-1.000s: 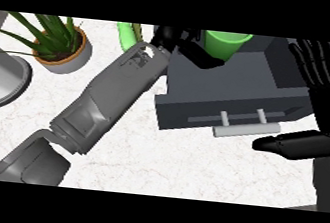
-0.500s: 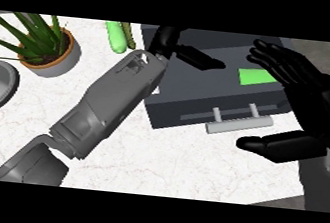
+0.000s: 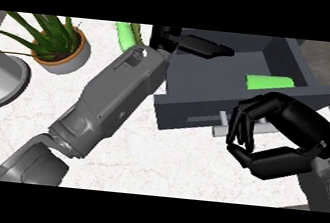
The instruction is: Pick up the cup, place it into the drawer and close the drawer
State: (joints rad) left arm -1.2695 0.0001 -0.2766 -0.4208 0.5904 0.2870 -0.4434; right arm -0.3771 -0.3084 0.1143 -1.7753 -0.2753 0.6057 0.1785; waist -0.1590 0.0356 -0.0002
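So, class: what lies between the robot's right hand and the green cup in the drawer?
In the head view, the drawer's front wall separates the right hand from the cup.

Left forearm slants up across the bench toward its far edge, left robot hand (image 3: pixel 193 43) extended, fingers straight. Right robot hand (image 3: pixel 280 137) sits near the right edge, fingers and thumb curled inward.

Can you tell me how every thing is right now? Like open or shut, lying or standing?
drawer: open
green cup: lying on its side inside the drawer
right hand: fingers curled at the drawer's handle
left hand: open, at the drawer's left edge
potted plant: upright
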